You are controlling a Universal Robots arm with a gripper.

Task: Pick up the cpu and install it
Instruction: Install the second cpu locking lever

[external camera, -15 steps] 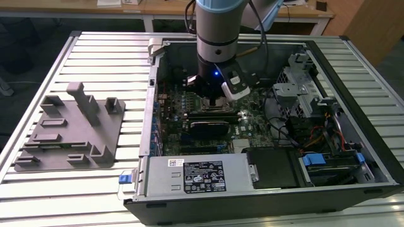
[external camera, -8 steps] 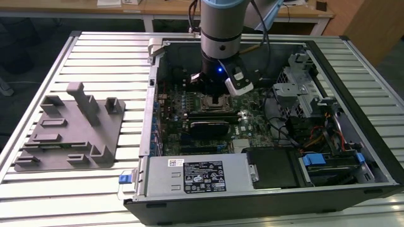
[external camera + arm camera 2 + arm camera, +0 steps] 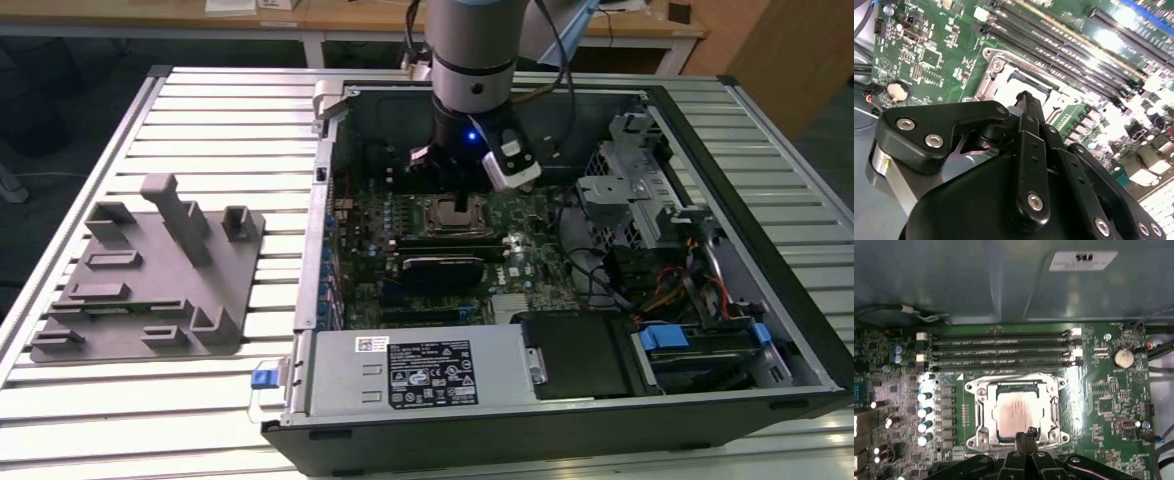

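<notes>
The cpu (image 3: 1017, 413) lies flat inside the socket (image 3: 985, 415) on the motherboard (image 3: 1104, 405), in the middle of the open computer case (image 3: 694, 150). In the first wrist view the gripper (image 3: 1023, 436) stands at 6 o'clock from the cpu, with its fingers (image 3: 1030, 431) pressed together at that edge of the chip and nothing between them. In the exterior view the grey tray (image 3: 147, 280) rests on the table (image 3: 227, 130) at 9 o'clock from the case.
</notes>
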